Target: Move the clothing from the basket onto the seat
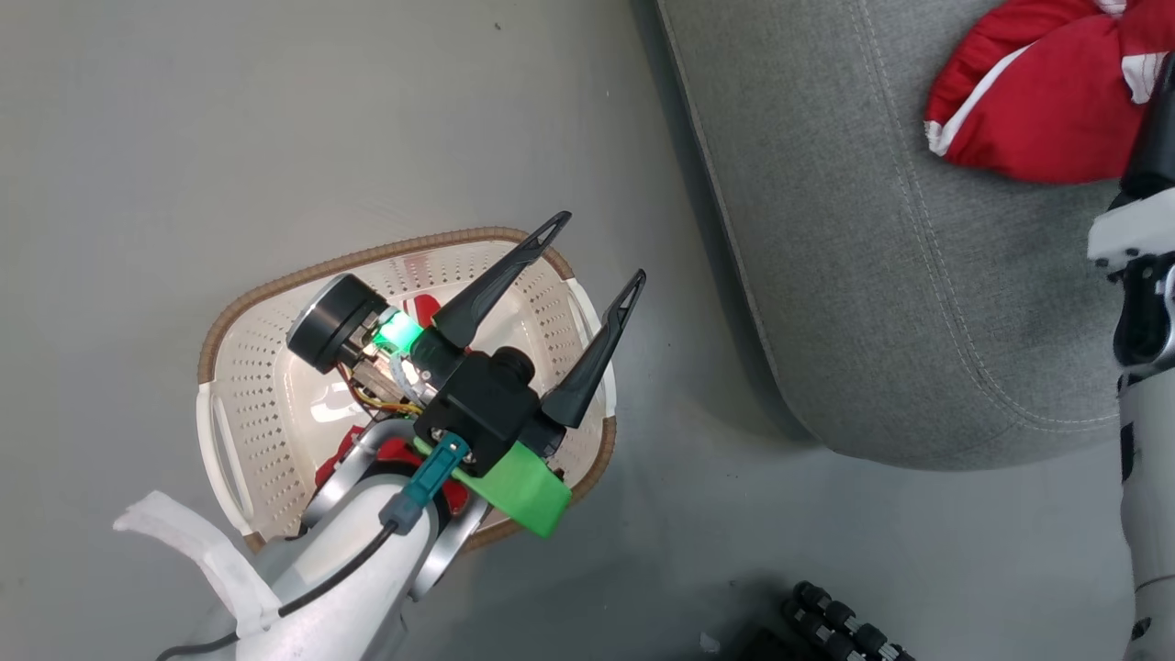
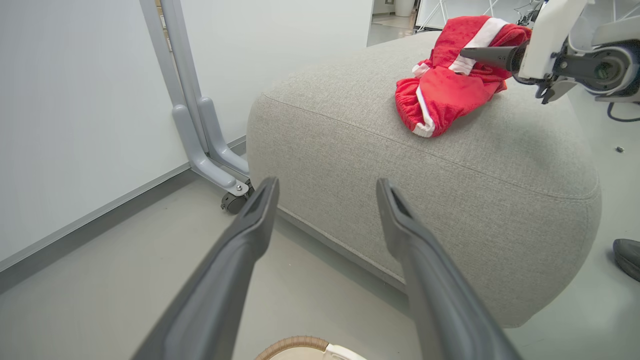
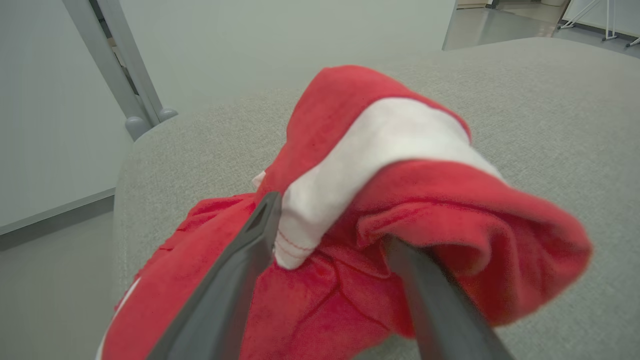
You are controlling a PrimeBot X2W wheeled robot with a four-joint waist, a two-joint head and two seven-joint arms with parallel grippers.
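The left gripper (image 1: 602,245) (image 2: 326,182) hangs above the basket (image 1: 240,431), its two fingers spread wide with nothing between them. From the head view, red cloth of one garment (image 1: 341,456) lies in the basket beneath this gripper's wrist, largely covered by the arm. The left wrist view adds what stands ahead of the fingertips. To their left is a grey metal frame (image 2: 200,125) on a castor (image 2: 232,202) against a pale wall. Straight ahead is the rounded side of the seat (image 2: 450,200) (image 1: 872,275). Just under the fingers a sliver of the basket's brown rim (image 2: 295,342) shows.

Up and to the right of those fingertips, the second garment (image 2: 445,90) (image 1: 1037,110) lies bunched on top of the seat, well apart from the left gripper. In the head view the right arm (image 1: 1138,266) stands beside this garment at the frame's edge. From the left wrist view, one dark finger (image 2: 487,54) of the right arm reaches sideways into the cloth.

The right wrist view gives the close look. The right gripper (image 3: 332,220) has its fingers wide apart, the garment (image 3: 350,200) heaped between and over them. The left finger runs bare beside a white band, while the right finger's tip sits under a red fold. The cloth is draped, not pinched. Behind it spreads the grey seat top (image 3: 550,100).
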